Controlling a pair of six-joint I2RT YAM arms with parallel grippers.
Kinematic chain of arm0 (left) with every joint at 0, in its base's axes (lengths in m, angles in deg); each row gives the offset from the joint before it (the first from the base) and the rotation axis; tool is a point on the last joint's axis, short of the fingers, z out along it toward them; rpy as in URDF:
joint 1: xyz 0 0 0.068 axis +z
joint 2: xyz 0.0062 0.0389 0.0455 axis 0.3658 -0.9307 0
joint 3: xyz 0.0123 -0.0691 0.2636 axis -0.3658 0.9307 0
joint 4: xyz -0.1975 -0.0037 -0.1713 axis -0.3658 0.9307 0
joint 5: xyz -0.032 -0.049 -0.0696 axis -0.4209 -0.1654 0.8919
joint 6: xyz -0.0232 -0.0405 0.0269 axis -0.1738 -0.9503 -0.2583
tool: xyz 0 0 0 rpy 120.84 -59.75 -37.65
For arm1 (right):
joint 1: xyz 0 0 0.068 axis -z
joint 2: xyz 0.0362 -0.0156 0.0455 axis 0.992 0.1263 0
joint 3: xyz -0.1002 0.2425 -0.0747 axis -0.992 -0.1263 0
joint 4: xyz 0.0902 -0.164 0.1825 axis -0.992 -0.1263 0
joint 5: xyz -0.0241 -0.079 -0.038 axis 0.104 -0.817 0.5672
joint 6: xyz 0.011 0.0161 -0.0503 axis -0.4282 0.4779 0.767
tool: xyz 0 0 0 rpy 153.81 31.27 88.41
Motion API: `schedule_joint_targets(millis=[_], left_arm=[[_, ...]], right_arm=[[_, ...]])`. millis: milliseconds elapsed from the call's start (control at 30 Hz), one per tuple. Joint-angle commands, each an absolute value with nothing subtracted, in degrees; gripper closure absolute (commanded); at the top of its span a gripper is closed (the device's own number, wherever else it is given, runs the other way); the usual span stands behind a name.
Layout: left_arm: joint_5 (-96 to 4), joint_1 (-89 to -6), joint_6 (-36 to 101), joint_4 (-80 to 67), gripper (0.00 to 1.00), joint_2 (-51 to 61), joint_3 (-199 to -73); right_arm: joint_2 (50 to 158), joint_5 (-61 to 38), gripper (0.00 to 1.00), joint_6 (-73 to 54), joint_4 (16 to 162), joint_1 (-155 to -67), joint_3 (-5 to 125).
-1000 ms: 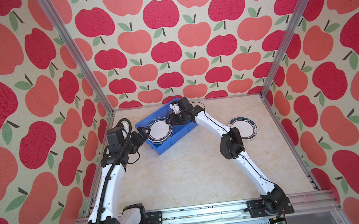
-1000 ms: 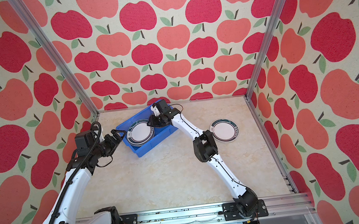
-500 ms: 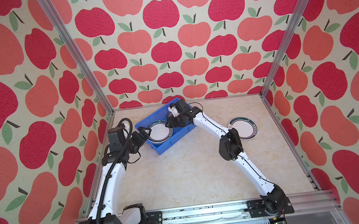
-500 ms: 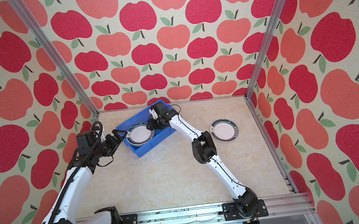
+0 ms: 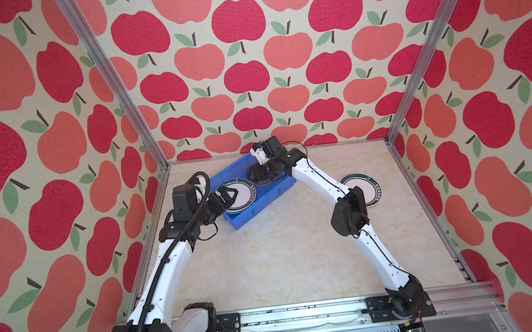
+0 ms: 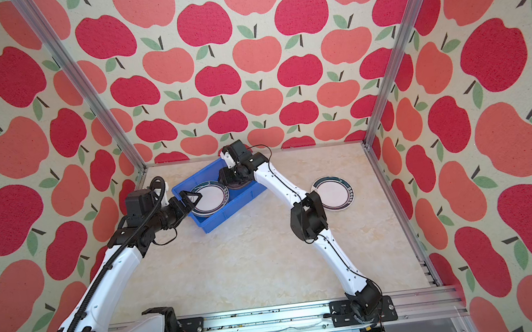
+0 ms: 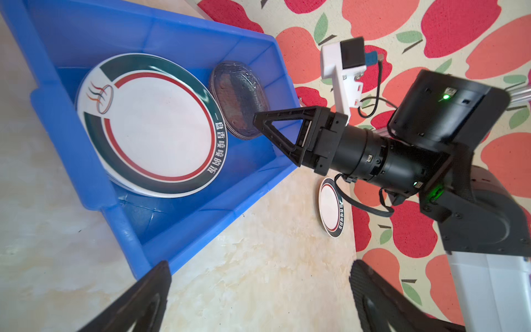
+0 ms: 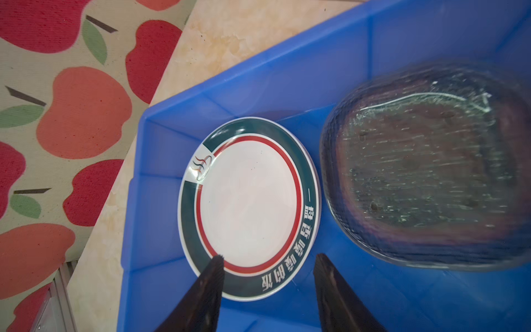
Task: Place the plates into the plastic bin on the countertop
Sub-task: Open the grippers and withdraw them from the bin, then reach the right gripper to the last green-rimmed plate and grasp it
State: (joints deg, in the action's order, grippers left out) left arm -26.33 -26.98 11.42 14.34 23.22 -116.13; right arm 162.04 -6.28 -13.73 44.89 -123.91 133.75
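Observation:
The blue plastic bin (image 5: 252, 209) (image 6: 226, 217) stands at the back left of the countertop (image 5: 285, 256). Inside it a round plate with a dark green rim (image 5: 240, 195) (image 7: 155, 129) (image 8: 250, 201) tops a pile. Beside that lie stacked clear glass plates (image 7: 235, 97) (image 8: 425, 178). A second green-rimmed plate (image 5: 362, 188) (image 6: 334, 193) rests on the countertop at the right. My right gripper (image 8: 270, 256) (image 5: 258, 174) hangs open and empty over the bin, between the round plate and the glass ones. My left gripper (image 7: 260, 266) (image 5: 228, 195) is wide open at the bin's near-left end, holding nothing.
Apple-patterned walls with aluminium posts (image 5: 111, 75) enclose the countertop on three sides. The bin sits askew, close to the back wall and the left wall. An aluminium rail (image 5: 309, 315) carrying both arm bases runs along the front edge.
My right gripper has risen slightly over the bin and its jaws stand wider. The left arm has moved slightly right, towards the bin.

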Motion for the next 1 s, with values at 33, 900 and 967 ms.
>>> schedule_joint_targets(millis=[33, 900, 967], left_arm=[[-28.10, -31.12, 13.16, 10.93, 0.01, 22.65, -118.67], [-18.18, -45.02, 15.89, 4.99, 0.01, -6.71, -137.28], [-17.99, -44.93, 15.79, 5.01, 0.01, -7.59, -137.77]], right_arm=[[147.86, -7.85, 0.46, -10.06, 44.01, -119.15, 128.08], [92.54, -0.22, 0.57, -34.62, 85.82, -69.06, 26.88], [91.57, -0.84, 0.57, -35.45, 86.72, -67.56, 24.75]])
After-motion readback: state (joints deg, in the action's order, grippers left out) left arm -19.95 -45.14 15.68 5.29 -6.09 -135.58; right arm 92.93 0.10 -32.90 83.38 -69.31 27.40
